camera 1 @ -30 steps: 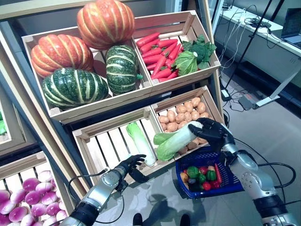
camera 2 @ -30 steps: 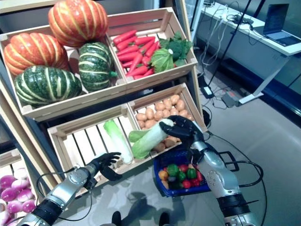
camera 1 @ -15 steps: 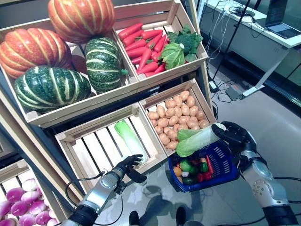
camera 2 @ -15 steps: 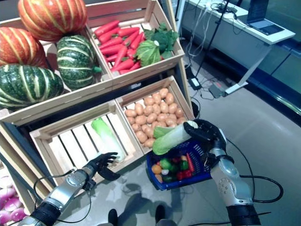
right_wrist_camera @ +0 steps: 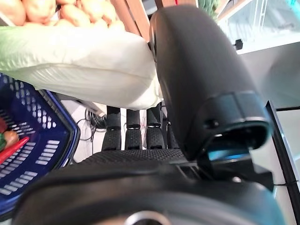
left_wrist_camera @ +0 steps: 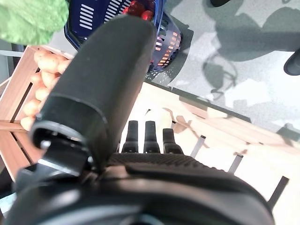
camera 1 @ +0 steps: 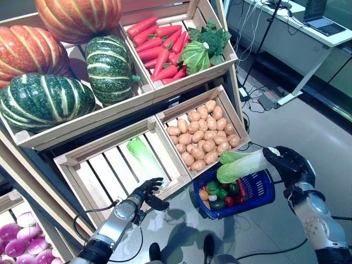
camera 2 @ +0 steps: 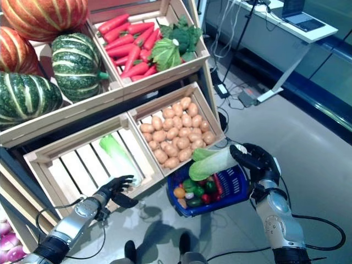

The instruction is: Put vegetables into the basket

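Observation:
My right hand (camera 1: 290, 165) is shut on the white stem end of a pale green napa cabbage (camera 1: 243, 165). It holds the cabbage level just above the blue basket (camera 1: 258, 187), leaves towards the potato crate. In the right wrist view the thumb (right_wrist_camera: 197, 70) presses the cabbage (right_wrist_camera: 79, 61) against the fingers, with the basket (right_wrist_camera: 28, 117) below. The basket holds several small peppers and tomatoes (camera 1: 219, 195). A second cabbage (camera 1: 144, 157) lies in the lower left crate. My left hand (camera 1: 144, 191) is open at that crate's front edge, touching nothing.
A potato crate (camera 1: 204, 137) sits right behind the basket. The upper shelf carries pumpkins (camera 1: 47, 102), carrots (camera 1: 157, 49) and leafy greens (camera 1: 201, 49). Purple turnips (camera 1: 16, 247) lie at the lower left. A desk (camera 1: 308, 33) and cables stand at the far right.
The view has shifted. My right hand has carried the cabbage down and away from the potato crate to just above the basket. My left hand stays at the lower crate's edge.

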Controlling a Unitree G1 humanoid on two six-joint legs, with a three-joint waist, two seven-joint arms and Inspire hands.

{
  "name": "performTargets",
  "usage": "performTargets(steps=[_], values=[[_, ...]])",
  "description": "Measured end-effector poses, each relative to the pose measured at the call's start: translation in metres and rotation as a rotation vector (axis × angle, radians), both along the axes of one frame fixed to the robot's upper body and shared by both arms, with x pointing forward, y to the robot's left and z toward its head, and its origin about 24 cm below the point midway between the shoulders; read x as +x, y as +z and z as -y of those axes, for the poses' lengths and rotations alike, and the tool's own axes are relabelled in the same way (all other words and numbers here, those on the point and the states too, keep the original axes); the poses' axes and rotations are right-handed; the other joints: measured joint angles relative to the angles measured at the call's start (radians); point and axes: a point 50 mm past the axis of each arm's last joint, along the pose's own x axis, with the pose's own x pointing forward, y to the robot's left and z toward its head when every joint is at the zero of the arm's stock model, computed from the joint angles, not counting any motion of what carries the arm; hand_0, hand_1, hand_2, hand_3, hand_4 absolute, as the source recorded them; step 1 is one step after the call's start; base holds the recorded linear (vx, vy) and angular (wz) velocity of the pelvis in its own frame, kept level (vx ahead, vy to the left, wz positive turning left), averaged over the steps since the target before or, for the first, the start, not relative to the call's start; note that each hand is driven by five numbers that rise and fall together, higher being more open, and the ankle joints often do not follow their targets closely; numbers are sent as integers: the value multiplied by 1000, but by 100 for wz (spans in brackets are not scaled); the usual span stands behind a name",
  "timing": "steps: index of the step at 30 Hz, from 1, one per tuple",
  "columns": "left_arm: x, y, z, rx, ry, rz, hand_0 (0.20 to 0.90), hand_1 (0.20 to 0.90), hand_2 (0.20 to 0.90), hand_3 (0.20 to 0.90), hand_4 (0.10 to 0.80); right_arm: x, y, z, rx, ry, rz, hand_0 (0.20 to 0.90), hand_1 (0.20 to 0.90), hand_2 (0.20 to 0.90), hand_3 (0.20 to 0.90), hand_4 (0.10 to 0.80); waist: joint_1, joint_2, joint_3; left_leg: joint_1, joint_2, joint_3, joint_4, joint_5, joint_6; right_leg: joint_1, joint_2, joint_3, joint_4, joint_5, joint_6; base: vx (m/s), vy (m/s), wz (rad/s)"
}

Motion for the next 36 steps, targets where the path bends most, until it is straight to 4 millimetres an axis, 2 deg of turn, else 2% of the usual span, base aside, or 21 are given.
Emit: performTargets(steps=[2,6,13,16,20,23,27,32,36], values=[[2,4,0,-5,1,18,900,900,900,900,800,-1,-2,2,9,-17,7,300,300,300,300,400,-1,-4,3,-13,0,2,0,1,-1,-14,1,2,0,2,-1,-179,-66,-4],[13,24,-1,1,-8,119,900,900,900,900,800,-2,-9,9,73,-91,10,300,300,300,300,400,1,-14,52,-65,2,2,0,13,-2,-66,3,5,3,22,-7,-154,-70,-1],[27,46,-12,10,22,207,900,900,900,900,800,2,-19,21,165,-199,4,300,300,300,300,400,7,0,193,-109,3,-8,1,25,-4,-104,4,-8,4,31,-11,-116,-65,3],[36,56,-7,0,14,245,900,900,900,900,800,6,-24,27,224,-256,17,300,300,300,300,400,28,14,233,-125,4,-9,2,26,-5,-120,4,-11,4,33,-12,-104,-35,2],[50,72,3,2,-19,315,900,900,900,900,800,19,-21,29,238,-291,52,300,300,300,300,400,37,29,264,-157,3,-22,10,27,-5,-140,3,-26,4,35,-14,-112,-9,9],[66,93,19,-15,-71,389,900,900,900,900,800,40,-8,24,258,-290,121,300,300,300,300,400,51,40,274,-207,3,-37,31,28,-6,-174,2,-38,5,40,-18,-107,-4,11],[84,121,32,-20,-125,492,900,900,900,900,800,73,25,13,262,-264,224,300,300,300,300,400,62,54,301,-286,4,-62,82,27,-7,-221,0,-59,15,47,-24,-77,-23,14],[92,143,35,-25,-142,579,900,900,900,900,800,93,59,14,273,-331,322,300,300,300,300,400,89,60,304,-417,7,-78,152,25,-7,-348,-7,-63,87,45,-30,-68,-10,5],[97,161,33,-13,-155,656,900,900,900,900,800,105,87,17,285,-395,384,300,300,300,300,400,104,67,308,-584,-3,-98,263,11,9,-526,-35,-65,230,13,-34,-51,-30,6]])
